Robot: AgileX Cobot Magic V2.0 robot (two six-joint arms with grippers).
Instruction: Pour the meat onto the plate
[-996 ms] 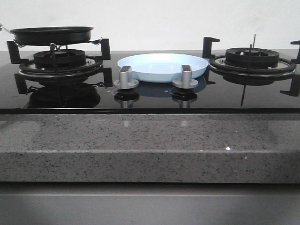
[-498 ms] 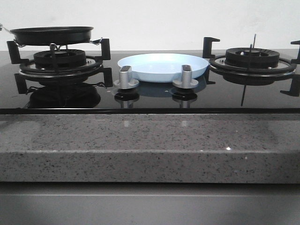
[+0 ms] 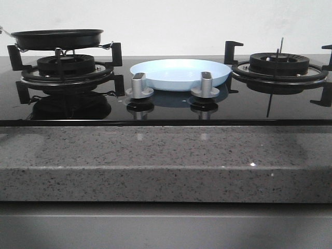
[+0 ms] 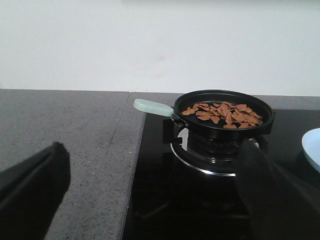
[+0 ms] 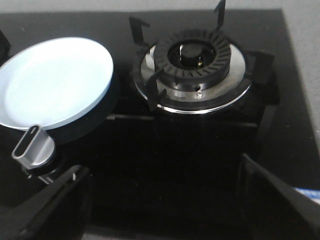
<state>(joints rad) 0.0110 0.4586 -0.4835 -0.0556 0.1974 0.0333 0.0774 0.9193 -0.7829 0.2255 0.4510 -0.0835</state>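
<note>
The meat [image 4: 223, 113] is a loose pile of tan-brown pieces in a black frying pan [image 4: 227, 125] with a pale green handle [image 4: 152, 107], standing on the left burner [image 3: 65, 65]; the pan [image 3: 57, 38] also shows in the front view. The pale-blue plate [image 3: 179, 74] lies empty between the burners and shows in the right wrist view [image 5: 55, 82] and at the edge of the left wrist view [image 4: 312, 150]. My left gripper [image 4: 157, 200] is open and empty, short of the pan. My right gripper [image 5: 160, 200] is open and empty, above the hob front.
Two silver knobs [image 3: 139, 85] [image 3: 205, 84] stand in front of the plate. The right burner [image 5: 195, 67] has black pan supports. A grey speckled stone counter [image 3: 166, 155] runs along the front and to the left of the hob [image 4: 60, 130].
</note>
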